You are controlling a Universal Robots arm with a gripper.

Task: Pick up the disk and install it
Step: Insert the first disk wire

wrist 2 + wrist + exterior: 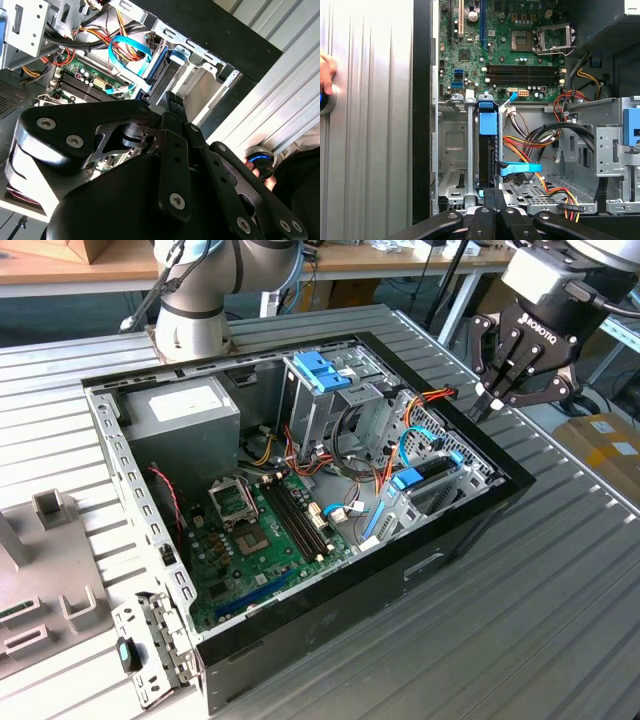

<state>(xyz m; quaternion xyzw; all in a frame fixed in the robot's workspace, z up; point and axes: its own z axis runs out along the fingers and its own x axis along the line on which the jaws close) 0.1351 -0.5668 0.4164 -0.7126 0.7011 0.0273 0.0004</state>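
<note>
- Currently the end effector (497, 398) hangs over the far rim of the open computer case (470, 530), at the exterior view's right, fingers pointing down toward the drive bays.
- Finger state: in the exterior view the fingertips (489, 400) converge to a near-closed point with nothing seen between them. The finger tips (492, 192) hang above and clear of the disk (487, 145); they do not grip it.
- Disk: stands on edge in the drive bay (454, 150) near the case wall, blue carrier rail facing up, metal partitions either side. In the exterior view it shows as a blue-topped slab (425, 478) in the bay at the case's right end.
- A light-blue data cable (520, 169) lies just beside the disk; red, yellow and black power leads (547, 187) run past it.
- Motherboard (265, 540) lies flat in the case floor, empty processor socket (552, 37) and memory slots (522, 75) visible.
- Tall metal cage with blue handle (322, 370) stands mid-case; grey power supply (185, 420) sits in the far left corner.
- Case rests on a ribbed metal worktop (560, 590).
- A person's hand (326, 75) rests on a round button at the worktop edge.
</note>
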